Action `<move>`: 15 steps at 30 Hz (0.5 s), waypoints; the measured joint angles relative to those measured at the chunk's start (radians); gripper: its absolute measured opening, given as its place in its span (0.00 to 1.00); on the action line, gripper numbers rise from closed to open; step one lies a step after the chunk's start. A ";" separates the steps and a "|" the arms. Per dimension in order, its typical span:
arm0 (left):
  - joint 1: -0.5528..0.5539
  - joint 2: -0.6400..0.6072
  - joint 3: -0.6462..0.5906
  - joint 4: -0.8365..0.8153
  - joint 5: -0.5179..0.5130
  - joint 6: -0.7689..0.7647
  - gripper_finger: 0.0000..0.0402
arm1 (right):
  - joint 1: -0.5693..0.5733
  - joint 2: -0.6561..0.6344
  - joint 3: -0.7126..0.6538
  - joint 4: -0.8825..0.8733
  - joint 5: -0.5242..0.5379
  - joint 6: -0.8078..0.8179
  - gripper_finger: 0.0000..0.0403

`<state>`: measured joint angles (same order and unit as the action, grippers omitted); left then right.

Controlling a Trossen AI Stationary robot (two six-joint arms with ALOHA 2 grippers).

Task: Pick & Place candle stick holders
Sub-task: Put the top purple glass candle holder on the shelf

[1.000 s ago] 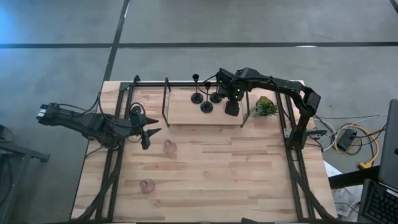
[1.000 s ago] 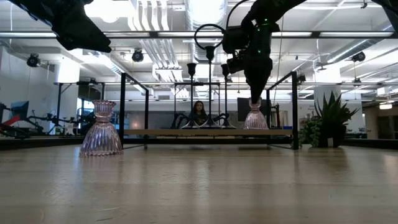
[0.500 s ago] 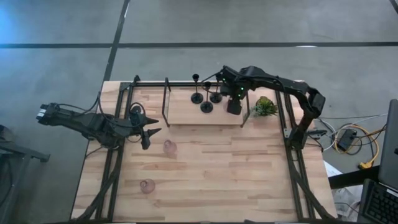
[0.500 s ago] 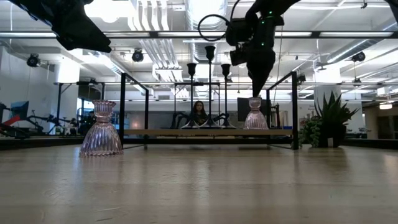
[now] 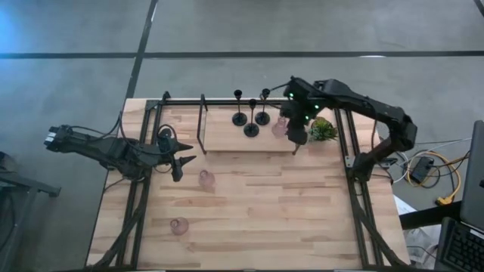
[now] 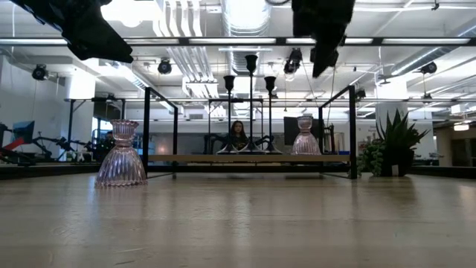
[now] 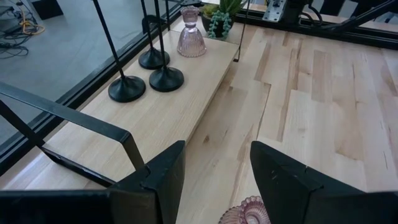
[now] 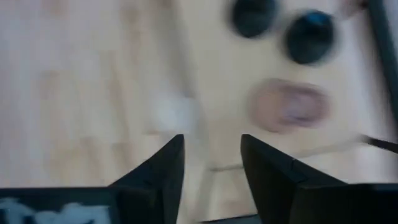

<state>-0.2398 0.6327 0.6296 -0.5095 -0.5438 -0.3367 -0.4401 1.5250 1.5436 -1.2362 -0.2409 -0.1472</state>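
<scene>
Pink holders on table: two are seen, one (image 5: pixel 179 225) near the front left, one (image 5: pixel 204 177) just beside the left claw's tips.
Left claw (image 5: pixel 178 162): held over the table's left side, fingers (image 7: pixel 163 174) spread apart, nothing gripped.
Black holders (image 5: pixel 251 122): three are stood upright on the raised shelf (image 5: pixel 227 136), to the left of the right claw.
Third pink holder (image 5: pixel 278 127): set upright on the shelf, just beside the right claw.
Right claw (image 5: pixel 297 136): raised above the shelf's right end, fingers (image 8: pixel 163 169) parted, empty.
Plant (image 5: pixel 323 129): just right of that claw.
</scene>
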 joint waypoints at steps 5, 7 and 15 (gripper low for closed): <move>0.000 0.000 0.000 0.000 0.000 0.000 0.46 | 0.116 -0.072 -0.058 -0.002 -0.097 0.068 0.20; 0.000 0.000 0.000 0.000 0.000 0.000 0.46 | 0.185 -0.107 -0.108 -0.004 -0.102 0.109 0.14; 0.000 0.000 0.000 0.000 0.000 0.000 0.46 | 0.499 -0.288 -0.373 0.051 -0.097 0.407 0.03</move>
<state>-0.2401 0.6327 0.6296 -0.5095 -0.5438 -0.3363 0.0593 1.2373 1.1709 -1.1857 -0.3381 0.2593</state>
